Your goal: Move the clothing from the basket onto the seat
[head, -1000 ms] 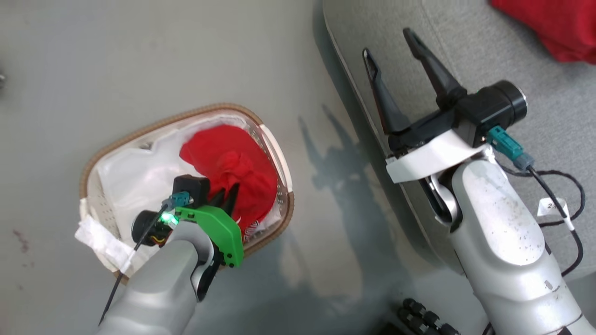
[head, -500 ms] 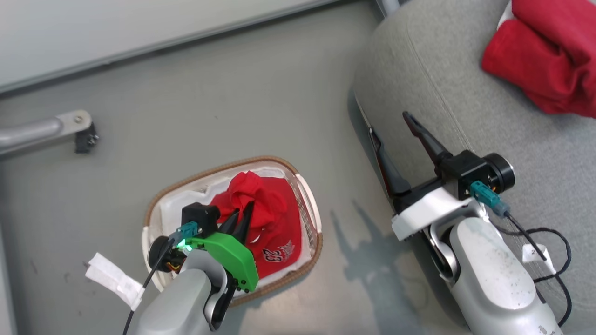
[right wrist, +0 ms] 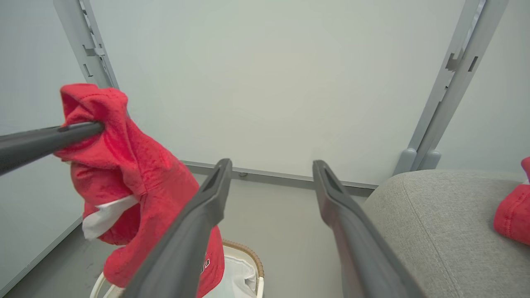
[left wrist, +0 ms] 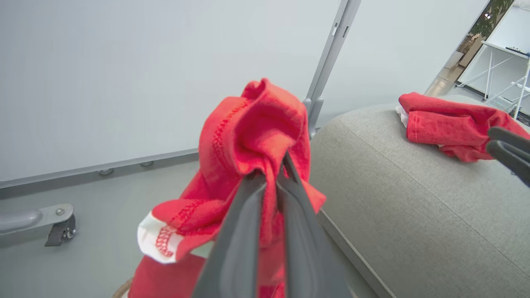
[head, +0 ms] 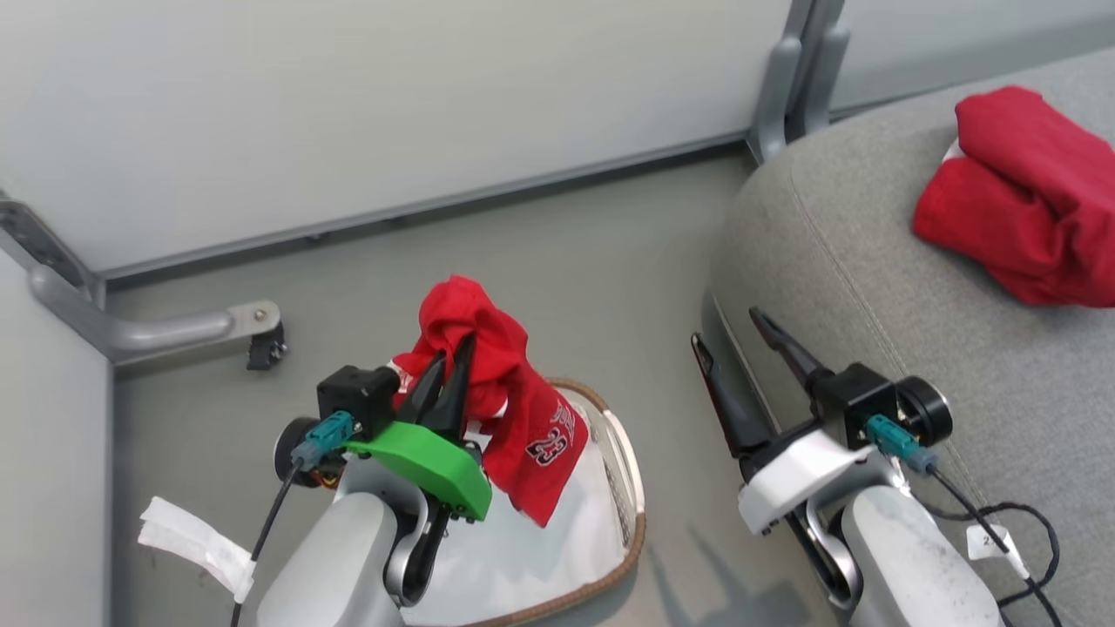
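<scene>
Red clothing (head: pixel 531 409) in left gripper (head: pixel 453 350) above basket (head: pixel 642 522); white "23" on it

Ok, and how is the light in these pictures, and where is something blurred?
Head view: light is even, no glare; a soft shadow lies on the floor beside the arm of the right gripper. Left wrist view: the left gripper has fingers blurred near the lens, while the held clothing is sharp. Right wrist view: its fingers blur low down.

Bright, even, diffuse light; soft shadows on the floor (head: pixel 679 557); slight blur on near fingers (left wrist: pixel 244 248).
</scene>
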Available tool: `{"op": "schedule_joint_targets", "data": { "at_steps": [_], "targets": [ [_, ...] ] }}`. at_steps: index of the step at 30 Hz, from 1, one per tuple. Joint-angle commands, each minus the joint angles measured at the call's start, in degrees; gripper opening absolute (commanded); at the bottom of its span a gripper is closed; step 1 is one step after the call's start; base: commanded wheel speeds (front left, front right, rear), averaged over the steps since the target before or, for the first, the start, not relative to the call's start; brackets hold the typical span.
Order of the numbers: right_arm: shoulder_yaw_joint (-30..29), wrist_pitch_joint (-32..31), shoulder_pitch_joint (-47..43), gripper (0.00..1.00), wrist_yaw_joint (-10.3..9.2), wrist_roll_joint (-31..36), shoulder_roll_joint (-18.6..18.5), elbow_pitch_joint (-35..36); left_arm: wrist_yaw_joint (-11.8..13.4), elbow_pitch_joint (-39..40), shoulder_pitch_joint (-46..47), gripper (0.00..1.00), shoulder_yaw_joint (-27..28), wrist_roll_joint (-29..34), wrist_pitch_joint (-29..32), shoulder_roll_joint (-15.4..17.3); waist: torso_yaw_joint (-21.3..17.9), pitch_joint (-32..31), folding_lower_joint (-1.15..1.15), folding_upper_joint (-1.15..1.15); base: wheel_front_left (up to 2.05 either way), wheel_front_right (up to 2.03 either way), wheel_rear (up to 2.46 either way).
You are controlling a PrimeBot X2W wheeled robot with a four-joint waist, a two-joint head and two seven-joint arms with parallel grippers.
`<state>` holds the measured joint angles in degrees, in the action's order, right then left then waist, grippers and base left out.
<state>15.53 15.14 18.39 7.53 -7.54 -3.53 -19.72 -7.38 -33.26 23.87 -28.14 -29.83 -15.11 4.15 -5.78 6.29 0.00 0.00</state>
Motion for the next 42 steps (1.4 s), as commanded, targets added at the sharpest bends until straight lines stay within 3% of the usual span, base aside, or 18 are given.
{"op": "schedule_joint_targets", "data": {
  "at_steps": [1, 17, 27, 42],
  "targets": [
    [0.2, 0.0, -1.6, 1.00, -0.08, -0.1, -0.3, -0.1, -0.2, 1.3, -1.0, 0.00, 0.7, 0.9, 0.0, -0.2, 1.9, -3.6, 0.00, 0.00, 0.00, 0.00, 0.00],
    [4.6, 0.0, -5.6, 1.00, -0.08, -1.6, -0.3, -1.3, -0.2, 12.7, -0.6, 0.00, 3.3, 4.5, -0.1, -0.9, 2.2, -5.9, 0.00, 0.00, 0.00, 0.00, 0.00],
    [12.5, 0.0, 1.8, 1.00, -0.08, -3.4, 0.2, -1.8, -0.2, 13.9, -0.1, 0.00, 0.0, 4.4, 0.0, -1.1, 3.4, -5.1, 0.00, 0.00, 0.00, 0.00, 0.00],
    [18.7, 0.0, 11.9, 1.00, -0.08, -3.9, 0.4, -14.1, -0.2, 14.8, 3.0, 0.00, -5.0, 1.7, 0.0, -1.2, 7.9, -2.7, 0.00, 0.00, 0.00, 0.00, 0.00]
  ]
}}
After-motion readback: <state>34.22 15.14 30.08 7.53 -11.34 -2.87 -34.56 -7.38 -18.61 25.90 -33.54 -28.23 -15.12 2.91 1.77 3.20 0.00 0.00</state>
